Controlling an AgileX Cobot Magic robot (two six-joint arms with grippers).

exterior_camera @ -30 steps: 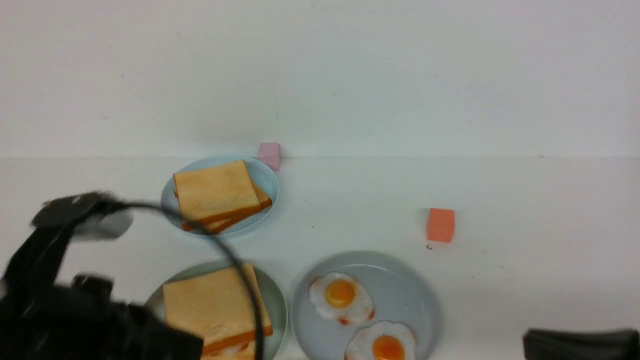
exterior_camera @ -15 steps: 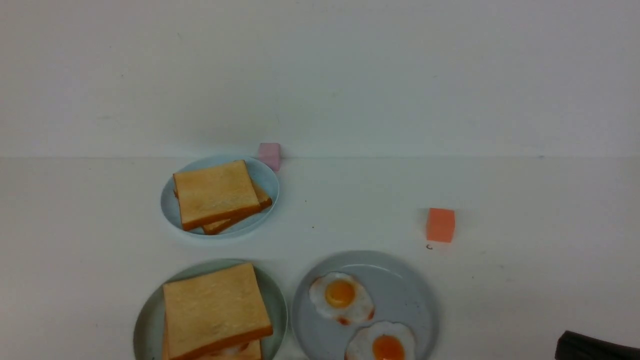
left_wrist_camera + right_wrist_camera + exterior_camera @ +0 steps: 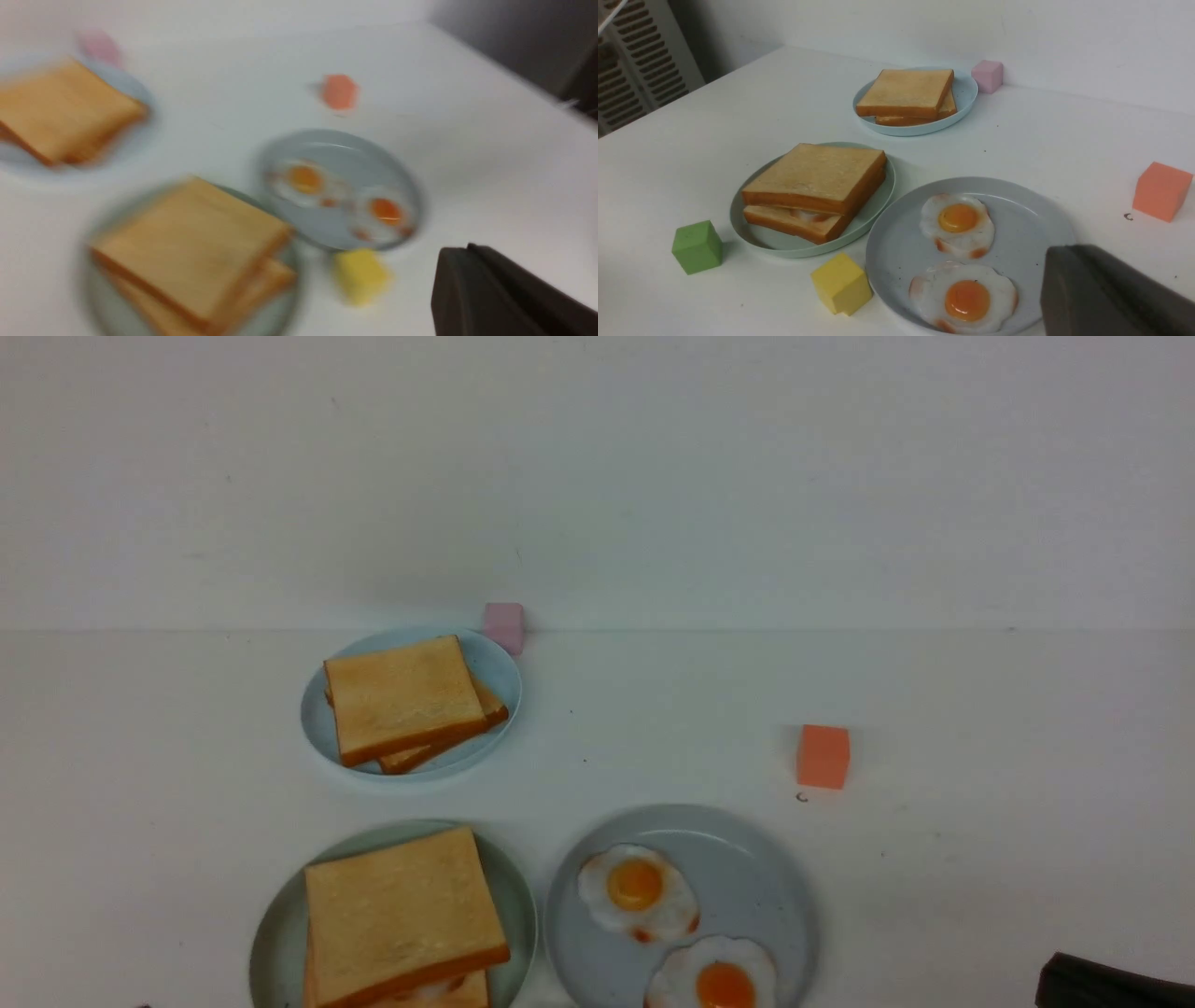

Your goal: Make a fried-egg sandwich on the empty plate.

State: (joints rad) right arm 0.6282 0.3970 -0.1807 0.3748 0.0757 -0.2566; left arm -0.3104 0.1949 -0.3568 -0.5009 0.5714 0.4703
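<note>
Sandwich assembled on the plate.
Egg barely shows inside, so likely done; left tool and right tool together, empty; next, park clear.

The counter is white, smooth and matt. The plate under the fried-egg sandwich looks like smooth plastic with a faint sheen, as does the grey plate. The toast faces are matt and finely grained, the crusts smoother. The fried eggs have glossy yolks. The yellow cube looks matt.
</note>
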